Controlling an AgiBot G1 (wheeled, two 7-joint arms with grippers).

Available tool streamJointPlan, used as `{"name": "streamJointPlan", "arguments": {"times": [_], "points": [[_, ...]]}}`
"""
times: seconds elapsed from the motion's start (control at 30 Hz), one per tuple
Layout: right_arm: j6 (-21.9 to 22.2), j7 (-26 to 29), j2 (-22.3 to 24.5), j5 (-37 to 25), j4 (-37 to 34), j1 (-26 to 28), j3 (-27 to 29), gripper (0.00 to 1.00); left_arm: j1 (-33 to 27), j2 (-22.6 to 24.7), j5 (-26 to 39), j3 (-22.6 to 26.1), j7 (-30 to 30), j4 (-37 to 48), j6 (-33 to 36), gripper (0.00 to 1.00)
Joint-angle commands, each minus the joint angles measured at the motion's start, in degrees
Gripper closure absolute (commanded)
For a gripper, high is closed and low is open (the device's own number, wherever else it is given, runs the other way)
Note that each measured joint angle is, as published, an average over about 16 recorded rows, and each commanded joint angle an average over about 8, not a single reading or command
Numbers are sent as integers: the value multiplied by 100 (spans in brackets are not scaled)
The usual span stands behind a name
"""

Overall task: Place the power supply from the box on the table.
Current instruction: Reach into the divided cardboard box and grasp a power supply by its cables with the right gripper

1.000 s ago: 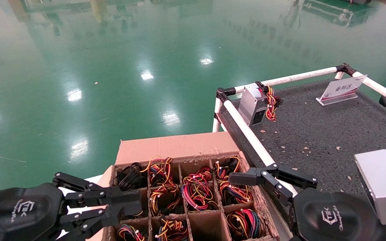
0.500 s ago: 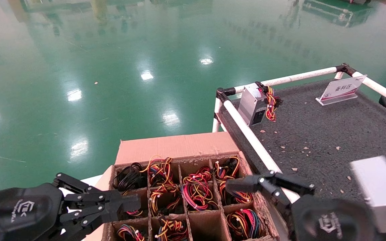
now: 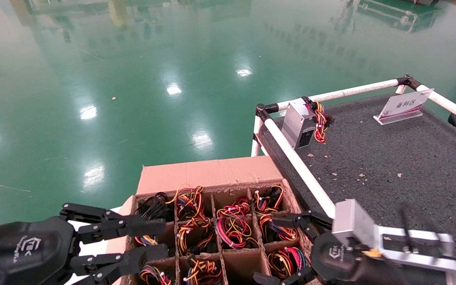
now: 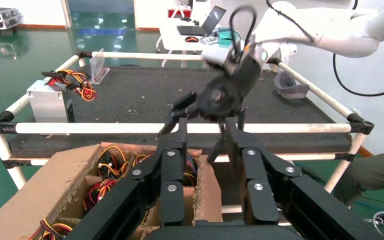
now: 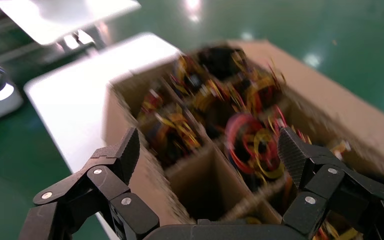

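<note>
The left pincer (image 3: 149, 239) hangs slightly open and empty over the box's (image 3: 208, 174) left front compartments; the right pincer (image 3: 287, 247), fingers spread wide and empty too, hovers over its right side. Wire bundles (image 3: 232, 227) fill the divided cells. Beyond, a silver power supply (image 3: 297, 122) stands at the tabletop's (image 3: 390, 158) far corner.

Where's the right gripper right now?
In the head view the right gripper is low on the right, open over the box's right-hand compartments, just left of the table's white rail.
</note>
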Motion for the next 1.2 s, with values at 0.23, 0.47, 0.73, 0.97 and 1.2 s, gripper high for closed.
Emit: {"name": "streamJointPlan", "arguments": {"times": [0.23, 0.47, 0.73, 0.97, 1.2], "points": [[434, 116, -336, -627, 77, -55, -314, 49, 0, 0, 0, 0, 0, 0, 0, 0], [636, 336, -678, -1051, 92, 68, -577, 100, 0, 0, 0, 0, 0, 0, 0, 0], [1014, 778, -1058, -1632, 67, 256, -850, 100, 0, 0, 0, 0, 0, 0, 0, 0], [1327, 1185, -1283, -2082, 18, 371, -1015, 100, 0, 0, 0, 0, 0, 0, 0, 0], [1527, 1596, -1397, -2383, -42, 492, -1100, 100, 0, 0, 0, 0, 0, 0, 0, 0]]}}
